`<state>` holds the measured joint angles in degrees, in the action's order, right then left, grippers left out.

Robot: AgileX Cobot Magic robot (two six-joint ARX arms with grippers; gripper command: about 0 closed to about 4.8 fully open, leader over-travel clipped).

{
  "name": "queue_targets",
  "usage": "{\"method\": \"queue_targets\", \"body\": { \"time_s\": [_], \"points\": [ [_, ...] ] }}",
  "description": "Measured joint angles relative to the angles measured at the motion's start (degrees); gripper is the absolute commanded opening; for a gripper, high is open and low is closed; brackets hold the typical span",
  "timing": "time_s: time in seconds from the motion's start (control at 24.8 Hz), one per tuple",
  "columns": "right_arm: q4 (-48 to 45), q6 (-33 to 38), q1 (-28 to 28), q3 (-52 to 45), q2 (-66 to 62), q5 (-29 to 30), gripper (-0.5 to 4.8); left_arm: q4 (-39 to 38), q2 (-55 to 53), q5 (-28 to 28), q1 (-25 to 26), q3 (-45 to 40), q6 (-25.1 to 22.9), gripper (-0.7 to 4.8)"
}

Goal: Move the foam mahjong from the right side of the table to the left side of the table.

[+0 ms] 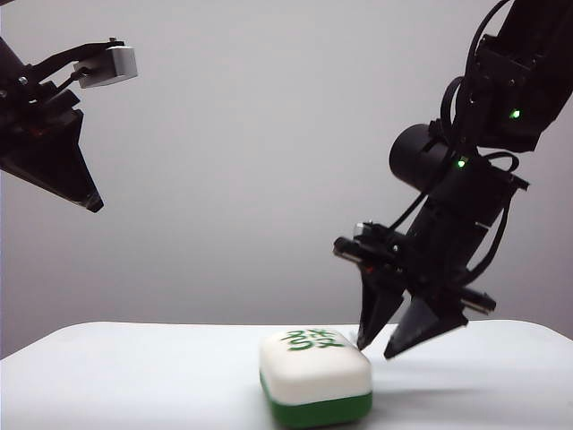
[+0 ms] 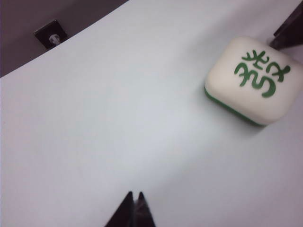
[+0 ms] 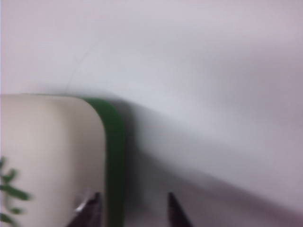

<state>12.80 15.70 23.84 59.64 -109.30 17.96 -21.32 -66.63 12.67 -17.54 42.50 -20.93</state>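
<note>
The foam mahjong (image 1: 313, 372), a white block with a dark green base and green characters on top, lies on the white table (image 1: 134, 376) slightly right of the middle. My right gripper (image 1: 376, 349) hangs open just off its right edge, tips pointing down. In the right wrist view the right gripper (image 3: 134, 196) straddles the green side of the mahjong (image 3: 47, 156): one fingertip is over the white top and the other over the table (image 3: 213, 94). My left gripper (image 1: 94, 206) is raised at the upper left, shut and empty. In its own view the left gripper (image 2: 134, 195) is far from the mahjong (image 2: 253, 80).
Beyond the table's (image 2: 118, 118) straight far edge a small dark fixture (image 2: 49, 34) shows. One dark finger of the right gripper (image 2: 289, 30) sits by the block's corner. The left arm's white camera box (image 1: 112, 64) is high at the left.
</note>
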Motion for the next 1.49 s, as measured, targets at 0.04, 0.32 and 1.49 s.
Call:
{"method": "queue_targets", "body": {
  "time_s": [0.04, 0.32, 1.49],
  "points": [
    [0.24, -0.35, -0.09, 0.61, 0.09, 0.02, 1.73, -0.17, 0.07, 0.00, 0.00, 0.00, 0.00, -0.05],
    [3.02, -0.90, -0.09, 4.92, 1.16, 1.99, 1.94, -0.35, 0.07, 0.00, 0.00, 0.00, 0.04, -0.05],
    [5.27, 0.28, 3.21, 5.46, -2.93, 12.92, 0.83, -0.74, 0.09, 1.31, -0.02, 0.00, 2.64, -0.05]
  ]
}}
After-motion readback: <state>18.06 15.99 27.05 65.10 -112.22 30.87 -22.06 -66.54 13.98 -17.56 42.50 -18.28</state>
